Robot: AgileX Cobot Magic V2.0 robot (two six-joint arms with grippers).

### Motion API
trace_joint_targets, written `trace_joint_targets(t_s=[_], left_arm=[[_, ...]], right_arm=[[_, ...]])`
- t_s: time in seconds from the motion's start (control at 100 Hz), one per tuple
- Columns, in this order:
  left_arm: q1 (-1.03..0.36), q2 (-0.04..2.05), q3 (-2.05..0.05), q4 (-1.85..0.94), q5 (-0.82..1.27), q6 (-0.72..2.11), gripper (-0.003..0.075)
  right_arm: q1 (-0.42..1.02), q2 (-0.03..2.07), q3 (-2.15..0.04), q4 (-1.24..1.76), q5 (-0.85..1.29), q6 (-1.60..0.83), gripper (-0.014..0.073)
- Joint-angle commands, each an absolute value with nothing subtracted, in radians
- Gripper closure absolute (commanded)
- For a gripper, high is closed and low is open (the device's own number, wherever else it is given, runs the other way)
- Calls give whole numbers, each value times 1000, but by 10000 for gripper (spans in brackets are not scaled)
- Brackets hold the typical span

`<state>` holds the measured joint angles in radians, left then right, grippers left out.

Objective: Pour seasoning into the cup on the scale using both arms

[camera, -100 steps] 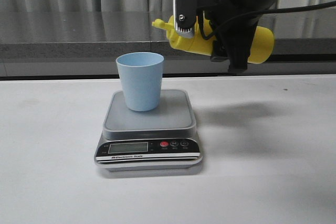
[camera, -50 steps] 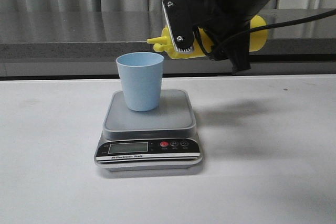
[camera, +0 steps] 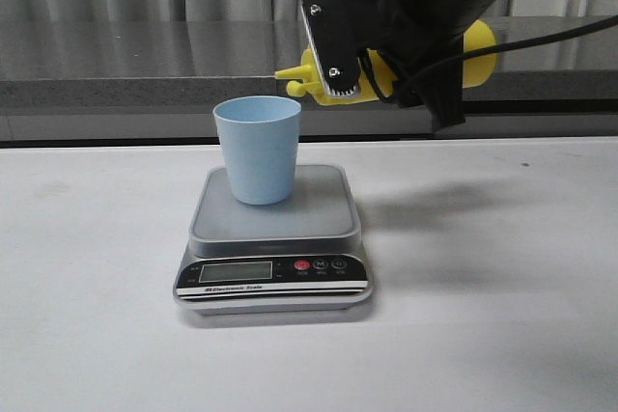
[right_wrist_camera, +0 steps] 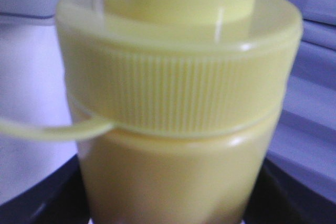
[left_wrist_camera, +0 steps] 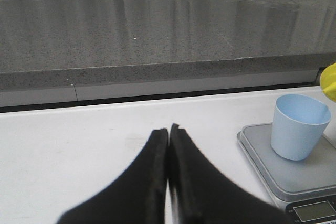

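Right gripper (camera: 372, 60) clamped on the seasoning (camera: 475, 50), tipped sideways, nozzle just above and beside the cup (camera: 258, 149) on the scale (camera: 275, 238). Left gripper (left_wrist_camera: 168, 135) closed, empty. Your risk: nozzle sits off the rim, so pouring could miss.

Glossy yellow plastic bottle (right_wrist_camera: 173, 129) with ribbed collar; smooth matt cup (camera: 257, 148).

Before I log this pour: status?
Right hand shut on seasoning, tipped over cup. Left hand shut, empty. Nothing in the way.
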<state>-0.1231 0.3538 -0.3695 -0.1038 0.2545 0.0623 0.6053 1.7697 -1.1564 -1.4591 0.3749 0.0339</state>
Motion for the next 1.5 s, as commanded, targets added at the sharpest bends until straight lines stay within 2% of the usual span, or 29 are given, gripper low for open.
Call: trace_joint_targets(t_s=[0.0, 0.3, 0.72, 1.25, 1.49], left_arm=[[-122, 358, -398, -106, 168, 56, 740], [-122, 358, -398, -106, 168, 56, 740], [-122, 358, -398, -106, 168, 56, 740], [-122, 358, -398, -106, 168, 56, 740], [-122, 358, -398, -106, 168, 56, 740]], right_arm=[[605, 1722, -1188, -1501, 390, 132, 328], [605, 1708, -1189, -1507, 366, 521, 328], [605, 1661, -1190, -1508, 345, 834, 328], [574, 1599, -1188, -1503, 349, 998, 328], [502, 1538, -1156, -1318, 288, 1004, 328]])
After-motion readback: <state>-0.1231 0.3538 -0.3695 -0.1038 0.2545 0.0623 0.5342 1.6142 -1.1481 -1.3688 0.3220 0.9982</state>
